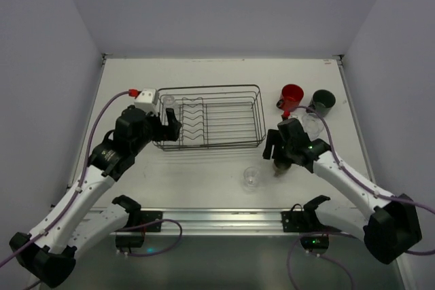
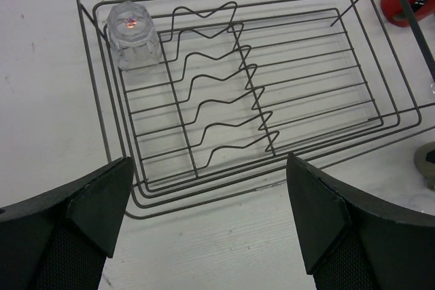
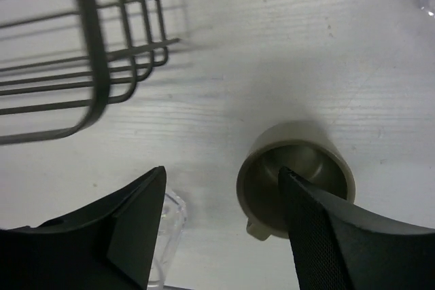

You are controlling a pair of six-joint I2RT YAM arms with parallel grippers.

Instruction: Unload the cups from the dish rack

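Item: glass (image 2: 132, 40), clear, the only cup I can see in the rack (image 2: 306, 110). Position: far-left corner of the rack, mouth down, axis upright, standing on the wires beside the wavy dividers. Bearing from the left tool (image 2: 207, 161): ahead and off to the left. The tool hangs about the rack's near-left corner, and the glass lies outside the line between its fingers. By my judgement the next reach calls for a shift left and forward before coming down over the glass. Nearer arm: plainly the left; the right one is beyond the rack's right end. Left tool: jaws released and spread wide, holding and touching nothing. Right tool (image 3: 221, 171): low over the table (image 1: 204, 168), toward its near edge and right of centre, jaws parted, nothing grasped. The olive cup (image 3: 292, 168) stands upright on the table under it, mouth up; one finger crosses in front of the rim, and I cannot tell whether it touches. Out on the table: red mug (image 1: 292, 94) and dark mug (image 1: 323, 102) past the rack's right end, toward the far-right corner; second glass (image 1: 312, 124) just beside the right arm; third glass (image 1: 251, 178) toward the near edge, about centre.
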